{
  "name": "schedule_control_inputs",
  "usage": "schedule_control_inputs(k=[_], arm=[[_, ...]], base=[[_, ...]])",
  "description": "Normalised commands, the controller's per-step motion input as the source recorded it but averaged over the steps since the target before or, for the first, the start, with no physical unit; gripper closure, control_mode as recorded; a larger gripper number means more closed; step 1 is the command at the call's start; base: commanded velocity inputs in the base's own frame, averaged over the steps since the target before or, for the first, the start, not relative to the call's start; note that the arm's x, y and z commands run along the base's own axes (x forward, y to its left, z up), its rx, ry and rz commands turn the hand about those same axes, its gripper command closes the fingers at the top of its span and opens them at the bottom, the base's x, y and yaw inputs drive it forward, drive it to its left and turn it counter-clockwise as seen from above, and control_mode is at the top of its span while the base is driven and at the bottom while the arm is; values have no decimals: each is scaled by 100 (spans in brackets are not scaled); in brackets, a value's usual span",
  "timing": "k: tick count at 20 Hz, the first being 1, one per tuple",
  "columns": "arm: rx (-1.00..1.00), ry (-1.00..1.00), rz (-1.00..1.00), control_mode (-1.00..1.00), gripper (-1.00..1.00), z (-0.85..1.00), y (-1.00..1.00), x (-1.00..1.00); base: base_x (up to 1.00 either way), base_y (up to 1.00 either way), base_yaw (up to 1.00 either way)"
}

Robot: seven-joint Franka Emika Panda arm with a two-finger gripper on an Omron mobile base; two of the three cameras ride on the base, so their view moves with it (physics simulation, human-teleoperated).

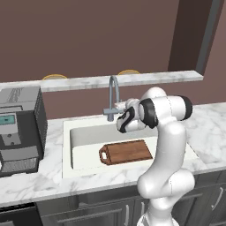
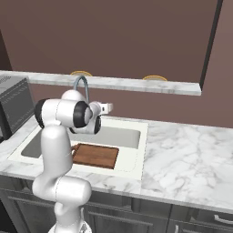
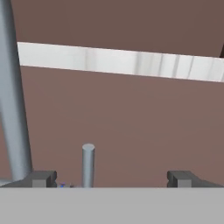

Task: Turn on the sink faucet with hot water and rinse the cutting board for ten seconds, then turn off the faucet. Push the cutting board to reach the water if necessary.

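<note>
cutting board (image 1: pixel 127 152) in sink (image 1: pixel 84 137), faucet (image 1: pixel 113 95) behind

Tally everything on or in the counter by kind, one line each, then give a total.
Faucet: 1
Cutting board: 1
Sink: 1
Coffee machine: 1
Total: 4

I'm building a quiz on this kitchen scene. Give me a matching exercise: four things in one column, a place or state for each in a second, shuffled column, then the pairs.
Things:
1. cutting board
2. sink faucet
3. gripper
4. coffee machine

Places or states:
A. open, a small upright lever between its fingertips
B. on the counter left of the sink
C. lying flat in the basin
D. rising behind the basin, no water running

Pairs: 1-C, 2-D, 3-A, 4-B
</note>
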Motion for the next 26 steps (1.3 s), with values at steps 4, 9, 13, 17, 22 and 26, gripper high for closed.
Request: schedule_control_inputs(k=[4,9,13,17,22,26], arm=[[0,-2,0,-100,-100,-6,0,17],[0,0,0,-100,-100,-7,0,11],[0,0,0,-100,-100,-8,0,9],[0,0,0,-100,-100,-8,0,5],[0,0,0,-100,-100,-2,0,6],[0,0,0,-100,-100,0,0,11]], base=[[0,0,0],[0,0,0],[0,0,0],[0,0,0],[0,0,0],[0,0,0]])
